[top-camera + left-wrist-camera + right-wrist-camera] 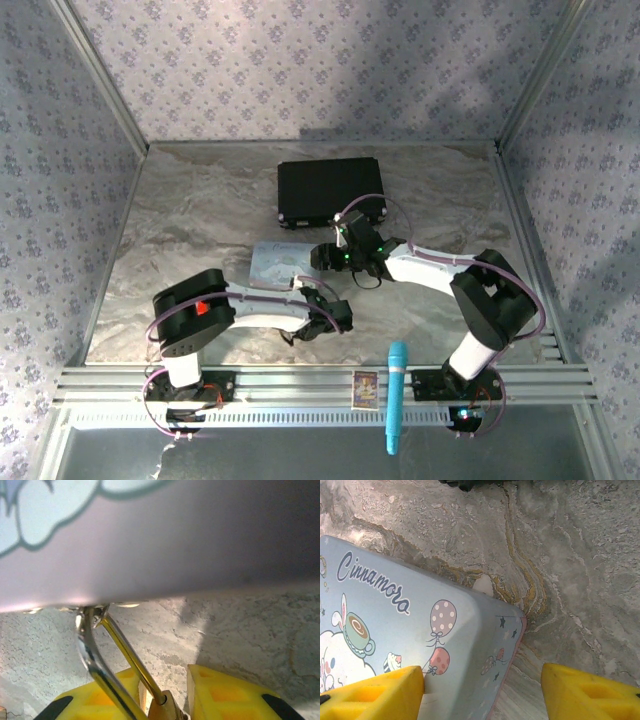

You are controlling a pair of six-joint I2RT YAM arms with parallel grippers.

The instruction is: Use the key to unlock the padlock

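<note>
- Left gripper (162, 674): yellow fingers (95, 700) stand narrowly apart; the padlock (162, 707) sits in the gap, brass body low between them.
- A thin slit shows beside the body on the right; I cannot tell whether the jaws pinch it.
- The shackle (92, 650) runs forward past the fingertips; its bend reaches the lower edge of the tin (160, 540), just at the wall; touching or not is unclear.
- Right gripper (482, 695): jaws wide apart, gripping nothing; one finger (380, 695) hangs over the tin's printed lid, the other over the marble table (580, 555); the tin's corner lies between them.
- Top view: right gripper close on the tin's right end, left gripper at its near side; a black box (330, 190) lies beyond.
</note>
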